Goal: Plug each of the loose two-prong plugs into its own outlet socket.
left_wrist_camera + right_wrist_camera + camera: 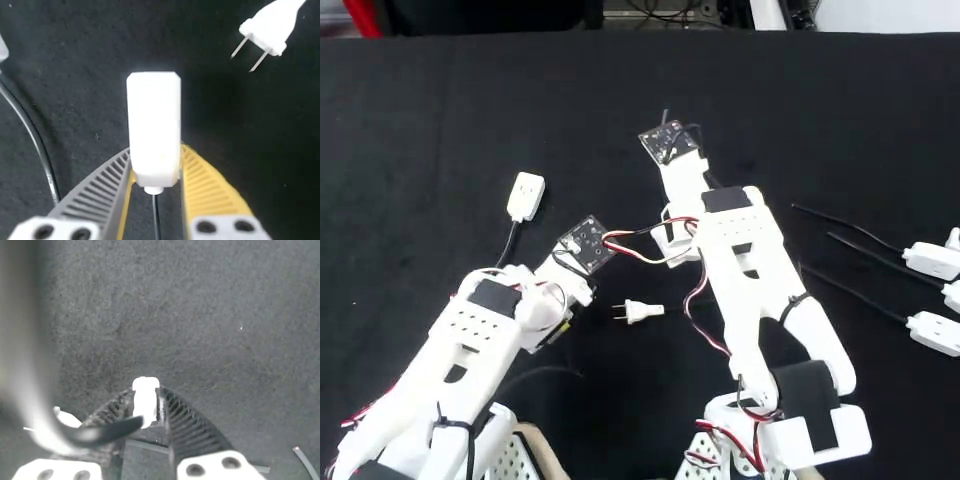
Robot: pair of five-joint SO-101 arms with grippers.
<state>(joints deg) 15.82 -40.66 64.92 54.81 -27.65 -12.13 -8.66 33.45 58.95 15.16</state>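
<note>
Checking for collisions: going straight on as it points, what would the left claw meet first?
Probably just the black cloth table: the left claw, opening around a white rectangular plastic socket block, aims beside the white two-prong plug; depth is unclear.

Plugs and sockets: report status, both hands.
Left hand opening around socket. Right hand shut on small white piece. Loose plug on cloth, apart from socket. Nothing between them.

Right hand point(146, 400) pinches a small white piece point(145, 387), mostly buried between the fingers; can't tell what it is. Blurred wire point(27, 390) crosses in front. Socket point(153, 125) in left hand point(155, 152): cord cut off at the edge. Loose plug point(270, 27) and right-side sockets point(934, 333) are also cut off.
</note>
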